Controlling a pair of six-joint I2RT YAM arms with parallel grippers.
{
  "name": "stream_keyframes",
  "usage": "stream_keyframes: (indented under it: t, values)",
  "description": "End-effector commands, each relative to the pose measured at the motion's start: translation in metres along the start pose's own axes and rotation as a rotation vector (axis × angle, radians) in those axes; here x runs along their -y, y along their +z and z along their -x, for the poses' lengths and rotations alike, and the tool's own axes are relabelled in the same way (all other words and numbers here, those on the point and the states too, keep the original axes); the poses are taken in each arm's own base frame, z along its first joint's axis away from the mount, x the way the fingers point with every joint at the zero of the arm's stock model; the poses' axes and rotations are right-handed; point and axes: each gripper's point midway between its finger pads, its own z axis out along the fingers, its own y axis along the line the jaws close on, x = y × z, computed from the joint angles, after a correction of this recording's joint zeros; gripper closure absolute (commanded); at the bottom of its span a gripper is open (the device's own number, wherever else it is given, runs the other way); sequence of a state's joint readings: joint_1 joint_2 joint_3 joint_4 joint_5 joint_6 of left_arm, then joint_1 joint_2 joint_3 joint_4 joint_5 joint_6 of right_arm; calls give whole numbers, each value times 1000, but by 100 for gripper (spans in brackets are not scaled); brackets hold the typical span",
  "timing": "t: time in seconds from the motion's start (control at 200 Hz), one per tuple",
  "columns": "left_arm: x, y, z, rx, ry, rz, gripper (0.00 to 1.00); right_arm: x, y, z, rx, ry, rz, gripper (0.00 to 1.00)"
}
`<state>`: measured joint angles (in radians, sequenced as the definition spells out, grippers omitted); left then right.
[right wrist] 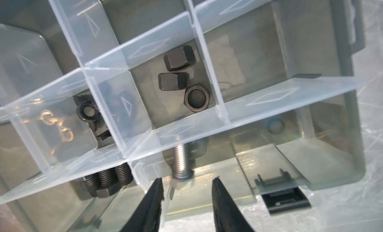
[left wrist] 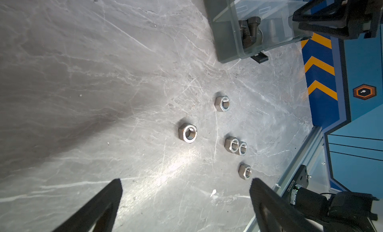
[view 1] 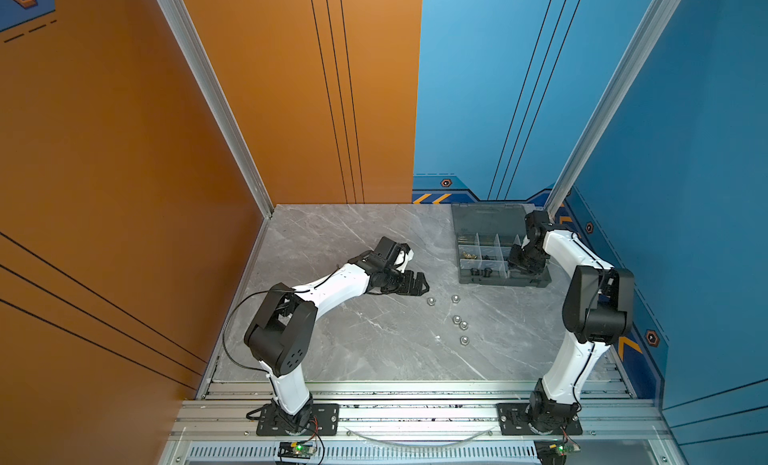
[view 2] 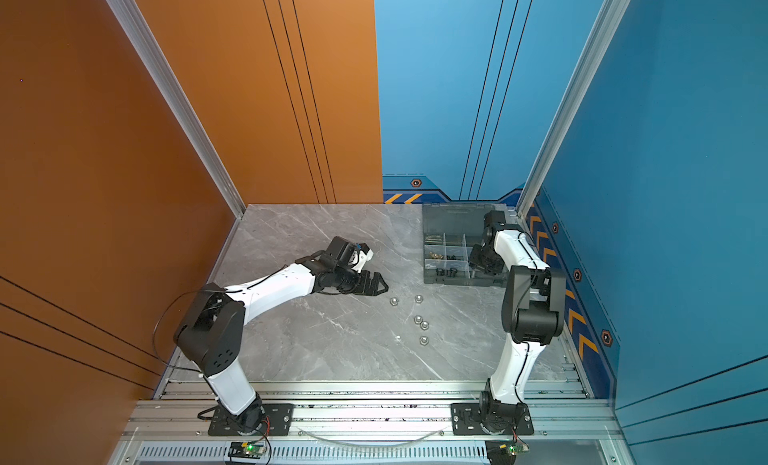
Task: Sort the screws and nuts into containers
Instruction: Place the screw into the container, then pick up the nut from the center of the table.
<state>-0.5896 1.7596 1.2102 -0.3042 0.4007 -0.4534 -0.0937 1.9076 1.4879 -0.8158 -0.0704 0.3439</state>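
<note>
Right wrist view: the right gripper (right wrist: 187, 179) hangs over the organizer box (right wrist: 356, 117), jaws parted, nothing between them; the silver bolt (right wrist: 182, 160) lies in the compartment just past the tips, shaft running straight away from them. Nearer the remaining work is the left gripper (left wrist: 186, 180), spread wide and empty: five silver hex nuts (left wrist: 187, 133) lie flat on the marble table (left wrist: 83, 75) just ahead of it, two touching, the rest apart, with open room for a top-down approach
</note>
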Motion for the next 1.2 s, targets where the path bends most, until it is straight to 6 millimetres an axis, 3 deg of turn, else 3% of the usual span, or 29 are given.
stream_keyframes:
  t: [0.0,0.11,0.27,0.456,0.581,0.851,1.191]
  values:
    - [10,-13,7,24,13,-47,2,-3,-37,1,41,-16,-1,54]
    - [13,-16,10,37,3,-76,2,-14,-56,-12,51,-61,17,52]
    - [14,-23,15,65,-22,-120,2,-41,-72,-54,28,-133,83,51]
    - [13,-30,16,81,-38,-131,2,-74,-67,-109,-19,-210,141,49]
    - [12,-33,15,85,-46,-136,2,-94,-57,-133,-36,-255,133,49]
    - [10,-37,13,110,-59,-138,2,-126,-20,-150,-61,-302,62,48]
    - [-5,-38,2,86,-65,-63,2,-144,19,-154,-102,-335,4,48]
